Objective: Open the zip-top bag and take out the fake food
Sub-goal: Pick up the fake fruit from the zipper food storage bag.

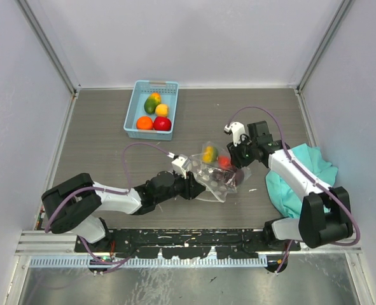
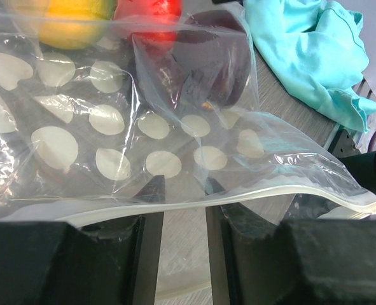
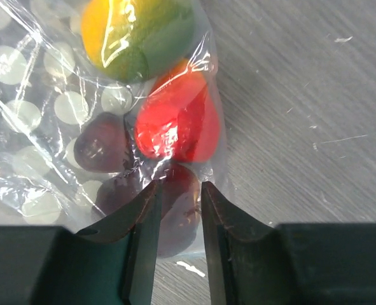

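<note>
Pinching well: zip-top bag (image 2: 111,127) rim needed seating squarely between jaws.
Left gripper (image 2: 183,190): narrow gap, rim draped across, unpinched.
Right gripper (image 3: 178,190): narrow gap, at bag's right end, over fake food (image 3: 175,124).

A light blue plastic basket (image 1: 130,117) is sitting toward the far side of the grey wood-grain table (image 1: 92,152), left of centre. A teal cloth (image 1: 312,164) is lying crumpled by the table's right edge, well apart from the basket. Pale walls (image 1: 188,38) are closing the table in on three sides.
</note>
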